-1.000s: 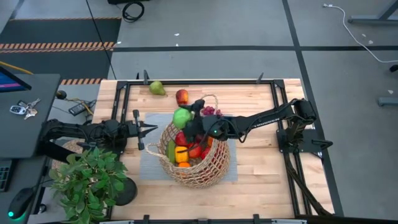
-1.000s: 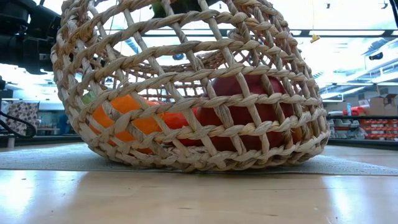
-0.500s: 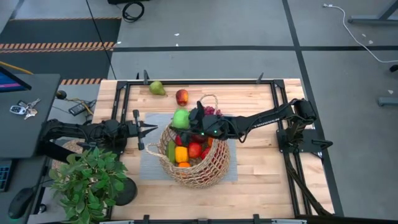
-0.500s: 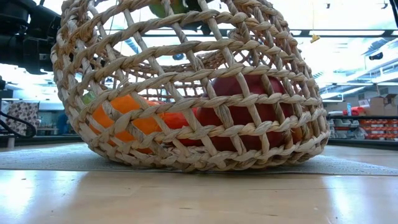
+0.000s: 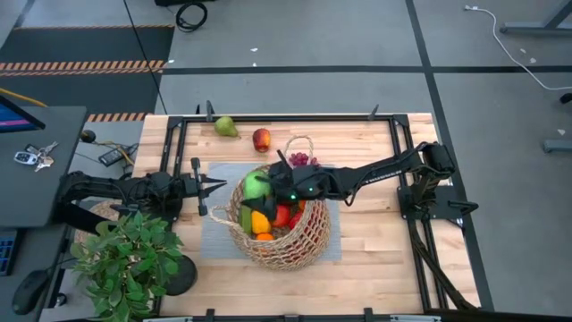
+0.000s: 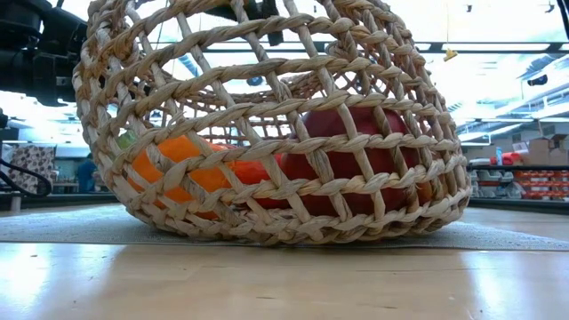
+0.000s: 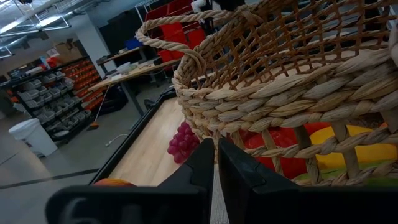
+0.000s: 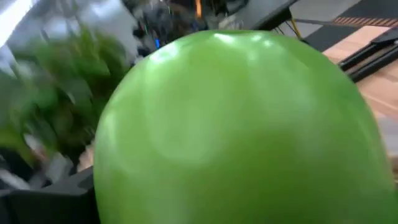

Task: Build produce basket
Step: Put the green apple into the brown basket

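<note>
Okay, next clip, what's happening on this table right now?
The right end effector holds a green apple over the open top of the wicker basket, which already contains red, orange and yellow produce. A green pear, a red apple and purple grapes lie outside it on the table. The left end effector waits beside the basket, fingers together and holding nothing.

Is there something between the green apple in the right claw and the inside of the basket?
Nothing visible blocks it. The right claw holds the green apple above the open mouth of the basket, over the produce already inside. The left claw waits beside the basket, not across the opening.
</note>
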You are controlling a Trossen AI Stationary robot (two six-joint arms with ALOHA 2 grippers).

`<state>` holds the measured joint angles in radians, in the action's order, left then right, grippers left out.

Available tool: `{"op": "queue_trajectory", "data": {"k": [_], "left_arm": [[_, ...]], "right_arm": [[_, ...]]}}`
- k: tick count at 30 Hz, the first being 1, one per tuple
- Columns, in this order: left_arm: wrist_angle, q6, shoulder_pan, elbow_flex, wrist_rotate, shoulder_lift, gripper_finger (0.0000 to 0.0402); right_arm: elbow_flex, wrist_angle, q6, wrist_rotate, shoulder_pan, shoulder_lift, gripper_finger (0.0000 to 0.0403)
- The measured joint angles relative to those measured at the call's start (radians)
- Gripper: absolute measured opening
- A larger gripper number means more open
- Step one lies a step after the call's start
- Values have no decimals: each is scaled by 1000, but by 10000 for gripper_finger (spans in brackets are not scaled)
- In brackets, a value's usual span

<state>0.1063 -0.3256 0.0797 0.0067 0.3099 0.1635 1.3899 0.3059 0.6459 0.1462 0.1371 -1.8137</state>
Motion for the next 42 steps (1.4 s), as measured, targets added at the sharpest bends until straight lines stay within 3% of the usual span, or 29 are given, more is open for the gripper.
{"op": "queue_trajectory", "data": {"k": [4, 12, 22, 27, 37, 42], "left_arm": [[0, 0, 0, 0, 0, 0, 29], [0, 0, 0, 0, 0, 0, 36], [0, 0, 0, 0, 0, 0, 28], [0, 0, 0, 0, 0, 0, 33], [0, 0, 0, 0, 0, 0, 36], [0, 0, 0, 0, 0, 0, 32]], "right_arm": [[1, 88, 163, 46, -15, 1, 367], [1, 463, 397, 17, -41, 2, 367], [1, 821, 529, 71, -42, 2, 367], [0, 811, 654, 70, -42, 1, 367], [0, 775, 678, 70, -49, 0, 367], [0, 779, 906, 126, -50, 0, 367]]}}
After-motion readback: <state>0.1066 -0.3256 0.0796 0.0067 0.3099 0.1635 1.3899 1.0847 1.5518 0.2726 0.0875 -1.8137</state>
